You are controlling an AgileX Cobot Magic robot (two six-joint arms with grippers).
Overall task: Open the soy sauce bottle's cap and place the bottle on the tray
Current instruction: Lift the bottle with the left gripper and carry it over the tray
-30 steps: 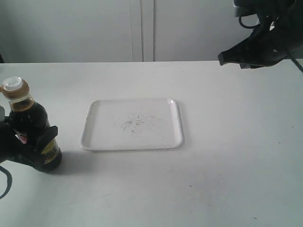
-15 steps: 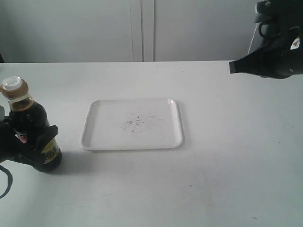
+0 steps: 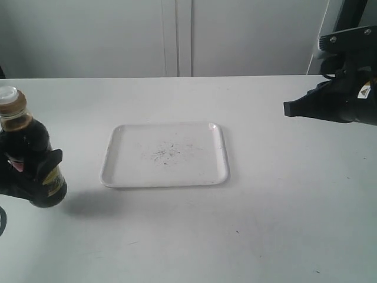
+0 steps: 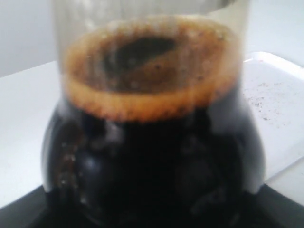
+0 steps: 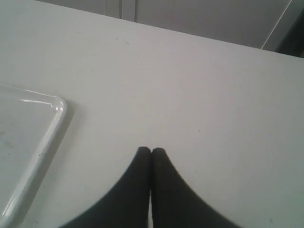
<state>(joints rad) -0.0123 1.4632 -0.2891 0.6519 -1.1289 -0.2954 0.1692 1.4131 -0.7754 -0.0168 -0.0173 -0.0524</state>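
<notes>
Two tools share this scene unevenly. The left tool (image 3: 32, 177) pinches the soy sauce bottle (image 3: 26, 141) low on its dark body, at 9 o'clock from the tray (image 3: 126, 171) and well apart from it. The neck leans slightly away from the tray. Whether the base touches the table (image 3: 265, 206) is unclear. The right tool (image 3: 290, 109) hangs over the table at about 2 o'clock from the tray, fingertips pressed together, holding nothing. The cap (image 3: 9, 100) shows a pale top above a gold-brown band; whether it is flipped open cannot be told.

The step in hand looks like carrying the bottle toward 3 o'clock onto the tray. To do it well, bring the bottle upright first, because the sauce stands high in the neck and an open spout would spill. Lift the base above the low rim, travel slowly, aim for the scuffed centre, and release only once the base sits flat.
</notes>
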